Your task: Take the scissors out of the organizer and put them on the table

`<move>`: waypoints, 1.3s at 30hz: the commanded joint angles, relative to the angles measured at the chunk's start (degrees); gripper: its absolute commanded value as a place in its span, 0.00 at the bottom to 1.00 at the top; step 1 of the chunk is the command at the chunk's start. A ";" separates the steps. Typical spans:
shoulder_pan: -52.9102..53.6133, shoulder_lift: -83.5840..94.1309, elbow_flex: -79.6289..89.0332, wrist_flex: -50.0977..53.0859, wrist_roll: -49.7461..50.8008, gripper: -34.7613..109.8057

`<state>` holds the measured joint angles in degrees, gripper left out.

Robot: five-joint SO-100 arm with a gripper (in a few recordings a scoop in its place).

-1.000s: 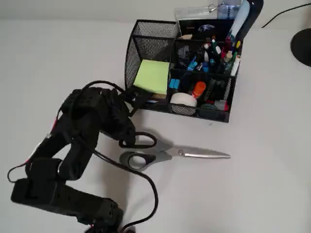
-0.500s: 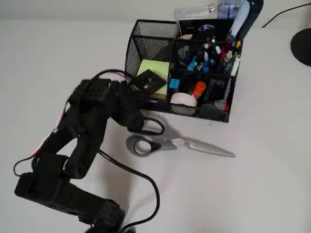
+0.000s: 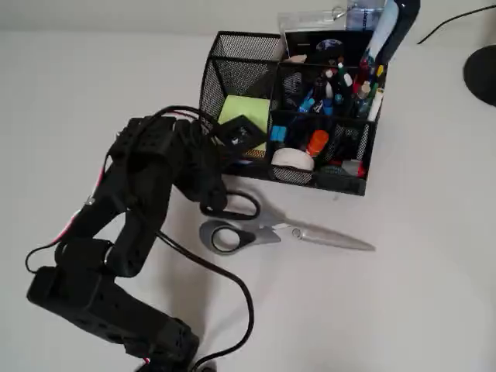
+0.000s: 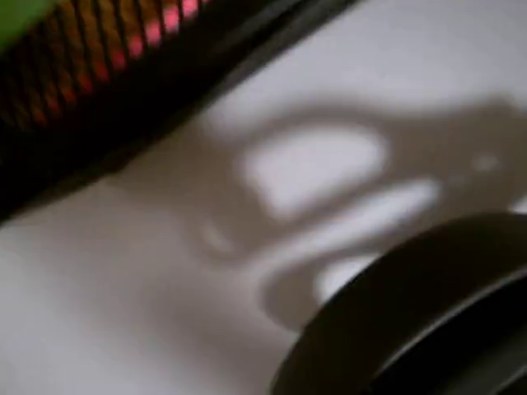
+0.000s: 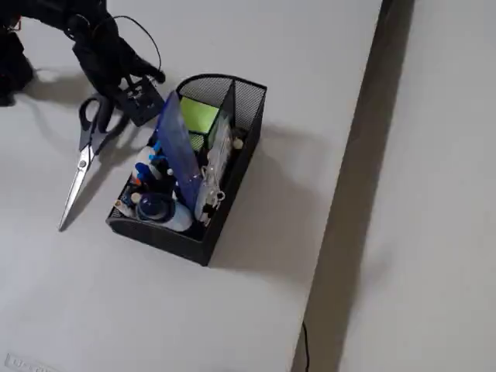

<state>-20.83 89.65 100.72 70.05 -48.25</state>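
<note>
the gripper [image 3: 219, 203], still gripping, sits at the scissors [image 3: 287, 232] handles. the scissors are held above the white worktop [image 3: 418, 256] beside the organizer [image 3: 294, 108]; best to set them down, then lift straight away without snagging the loops.

Light is soft and even in the overhead view; the white table [image 3: 434, 310] reads bright with no glare. The arm throws only a faint shadow. The scissors [image 3: 287, 234] beside the gripper [image 3: 232, 198] are sharp, their blades showing a dull sheen. The wrist view is badly out of focus: the organizer [image 4: 99, 99] above the gripper is a dark smear, grey soft-edged shadows lie on the table. In the fixed view the organizer casts a soft shadow to its right.
</note>
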 commanded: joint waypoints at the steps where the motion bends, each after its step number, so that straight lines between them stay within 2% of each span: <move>1: -3.16 5.62 -5.01 6.24 -2.55 0.75; 4: -4.04 5.01 -9.67 17.93 -10.63 0.75; 7: -1.58 0.79 -9.93 19.60 -14.94 0.75; 10: 0.44 -0.35 -10.55 20.21 -24.17 0.75; 11: 2.20 1.93 -10.63 16.44 -20.30 0.75; 12: 4.31 3.87 -6.33 7.91 -15.73 0.75; 14: 7.82 6.94 6.59 -7.21 -22.85 0.75; 16: 12.66 15.56 14.33 -21.71 -13.27 0.75; 18: 16.44 22.59 16.00 -28.56 0.53 0.75; 23: 18.11 37.71 6.50 -17.31 17.23 0.75; 25: 13.01 35.51 4.31 -10.02 11.87 0.75; 28: 11.60 36.12 -1.23 -0.79 16.26 0.75; 30: 6.33 37.18 6.50 2.11 10.99 0.75; 34: 7.82 39.55 8.88 3.16 13.89 0.75; 37: 3.96 38.32 23.12 1.32 2.11 0.75; 39: 12.66 39.29 16.96 -2.11 11.16 0.75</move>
<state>-15.38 125.95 116.89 72.07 -40.17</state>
